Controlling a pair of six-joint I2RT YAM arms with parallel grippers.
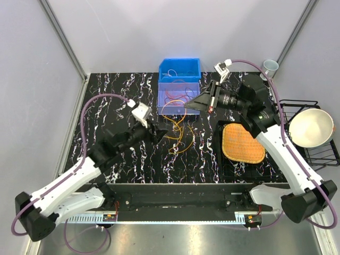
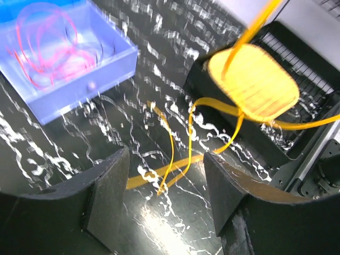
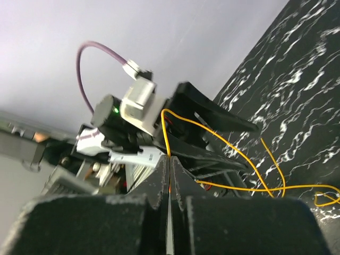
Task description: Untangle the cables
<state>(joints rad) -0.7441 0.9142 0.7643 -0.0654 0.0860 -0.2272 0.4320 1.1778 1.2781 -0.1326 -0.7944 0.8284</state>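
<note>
A thin yellow-orange cable lies in loose loops on the black marbled table between the two arms. My right gripper hangs above the clear bin, shut partway along the yellow cable, which arcs away from its tips and down to the table. My left gripper is well above the table just left of the loops. In the left wrist view it stands open, with strands of the yellow cable lying between its fingers, untouched. More red and pink cables are coiled in the clear bin.
A clear bin stands at the back centre with a blue bin behind it. At the right, a woven orange mat sits on a black tray. Further right are a wire rack with a white bowl and a cup.
</note>
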